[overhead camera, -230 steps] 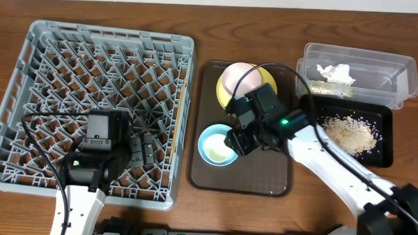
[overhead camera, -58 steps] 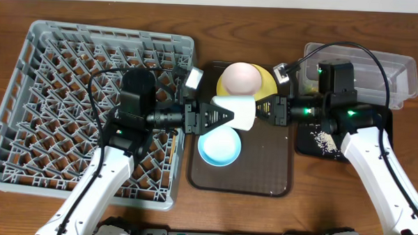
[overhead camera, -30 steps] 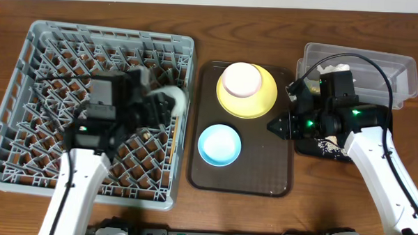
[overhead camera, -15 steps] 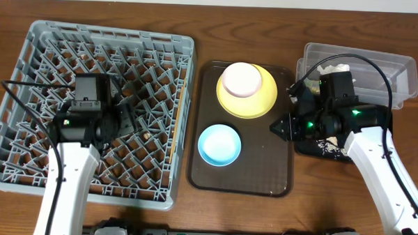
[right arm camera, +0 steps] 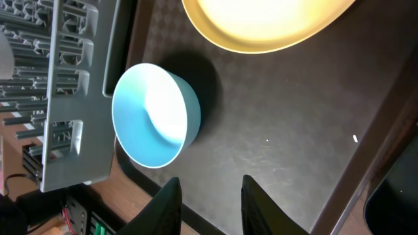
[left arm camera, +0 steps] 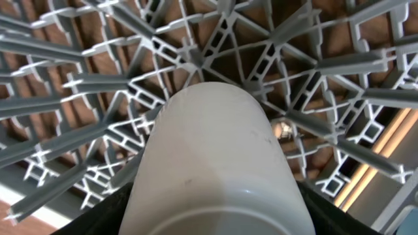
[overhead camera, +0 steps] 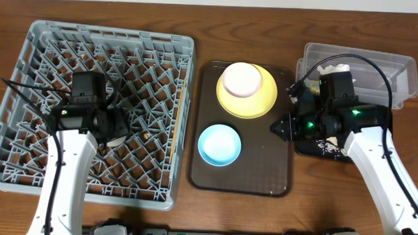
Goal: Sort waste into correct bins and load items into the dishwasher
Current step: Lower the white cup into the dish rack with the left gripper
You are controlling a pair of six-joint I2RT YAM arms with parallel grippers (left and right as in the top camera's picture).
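Left wrist: white cup (left arm camera: 215, 163) before rack (left arm camera: 225, 39)

- A white cup (left arm camera: 212, 170) fills the lower centre, flanked at both bottom corners by the dark fingers (left arm camera: 121, 212) of the left tool (left arm camera: 215, 219).
- Behind it spreads the grey dish rack (left arm camera: 225, 46) lattice, with brown counter (left arm camera: 108, 65) showing through the gaps.

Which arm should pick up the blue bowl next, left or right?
Right. The right hand is open and empty over the tray's right side, pointing toward the blue bowl. The left hand is over the rack, shut on a white cup, so it is busy and farther away.
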